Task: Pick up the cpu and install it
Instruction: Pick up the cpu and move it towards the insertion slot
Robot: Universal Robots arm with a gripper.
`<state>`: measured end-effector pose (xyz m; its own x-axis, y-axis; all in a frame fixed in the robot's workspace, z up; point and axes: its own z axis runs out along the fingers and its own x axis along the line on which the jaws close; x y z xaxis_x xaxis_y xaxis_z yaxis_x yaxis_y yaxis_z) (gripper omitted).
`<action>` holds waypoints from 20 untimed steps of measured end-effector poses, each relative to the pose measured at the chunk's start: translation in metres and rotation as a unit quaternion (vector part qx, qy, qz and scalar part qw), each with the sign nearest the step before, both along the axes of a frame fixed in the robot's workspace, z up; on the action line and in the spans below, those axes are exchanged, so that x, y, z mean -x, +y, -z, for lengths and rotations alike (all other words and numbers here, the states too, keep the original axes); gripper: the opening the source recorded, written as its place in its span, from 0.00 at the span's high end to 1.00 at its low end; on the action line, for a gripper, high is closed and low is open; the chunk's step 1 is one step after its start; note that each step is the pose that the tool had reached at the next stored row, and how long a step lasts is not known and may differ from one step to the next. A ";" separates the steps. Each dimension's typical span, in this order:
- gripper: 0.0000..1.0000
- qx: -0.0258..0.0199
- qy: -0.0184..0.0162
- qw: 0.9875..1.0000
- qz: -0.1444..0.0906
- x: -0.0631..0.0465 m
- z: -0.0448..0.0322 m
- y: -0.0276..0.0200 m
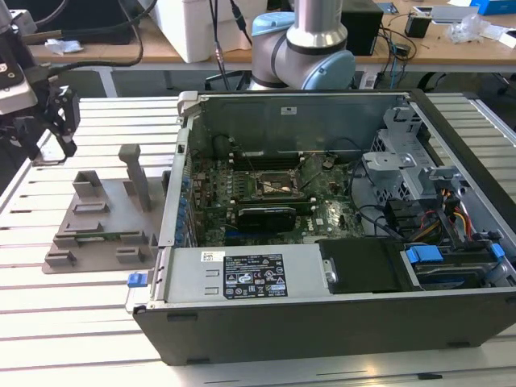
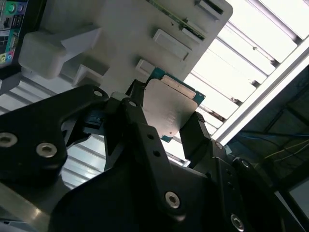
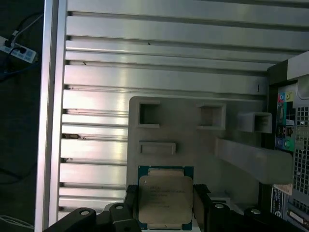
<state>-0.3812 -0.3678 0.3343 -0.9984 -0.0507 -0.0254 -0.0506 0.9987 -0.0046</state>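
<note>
The fingers (image 2: 195, 140) are shut tight on the cpu chip (image 2: 170, 106). There is one black finger on each side, and they press on two opposite edges. In both wrist views the chip sits right between them. Its flat grey metal top shows, with a thin blue-green rim around it. Part of the chip sticks out past the finger tips.

Just behind the chip is the grey plastic tray (image 3: 193, 145), with small square pockets and tall posts. In the first wrist view the chip shows over one end of the tray. I cannot tell from the wrist views if it touches the tray.

In the exterior view the fingers hang at the exterior view's left, up off the bench (image 1: 64, 322) and near the tray. The tray lies flat on the bench, which is made of long silver slats.

Just beside the tray, toward the exterior view's right, stands the big open computer case (image 1: 322, 322). Inside it is a green board with a dark square socket (image 1: 270, 185) in the middle. The socket is well apart from the chip. The grey and blue arm (image 1: 310, 40) rises behind the case.
</note>
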 end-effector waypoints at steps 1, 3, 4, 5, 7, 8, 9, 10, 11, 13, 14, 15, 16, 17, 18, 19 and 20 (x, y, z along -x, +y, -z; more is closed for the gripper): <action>0.46 0.000 0.000 1.000 0.000 0.000 -0.0041 0.0000; 0.46 0.000 0.000 1.000 0.000 0.000 -0.0097 0.0000; 0.46 0.000 0.000 1.000 0.000 0.000 -0.0136 0.0000; 0.46 0.000 0.000 1.000 0.000 0.000 -0.0156 0.0000; 0.46 -0.003 0.000 1.000 0.000 0.000 -0.0158 0.0000; 0.46 -0.003 0.000 1.000 0.000 0.000 -0.0157 0.0000; 0.46 -0.003 0.000 1.000 0.000 0.000 -0.0158 0.0000; 0.46 -0.003 0.000 1.000 0.000 0.000 -0.0158 0.0000; 0.46 -0.003 0.000 1.000 0.000 0.000 -0.0158 0.0000; 0.46 -0.003 0.000 1.000 0.000 0.000 -0.0164 0.0000; 0.46 -0.003 0.000 1.000 0.000 0.000 -0.0180 0.0000; 0.46 -0.003 0.000 1.000 0.000 0.000 -0.0228 0.0000; 0.46 -0.003 0.000 1.000 0.000 0.000 -0.0306 0.0000; 0.46 -0.003 0.000 1.000 0.000 0.000 -0.0371 0.0000; 0.46 -0.003 0.000 1.000 0.000 0.000 -0.0412 0.0000; 0.46 -0.003 0.000 1.000 0.000 0.000 -0.0443 0.0000; 0.46 -0.003 0.000 1.000 0.000 0.000 -0.0493 0.0000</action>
<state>-0.3811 -0.3678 0.3836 -0.9984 -0.0505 -0.0257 -0.0506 0.9987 0.0020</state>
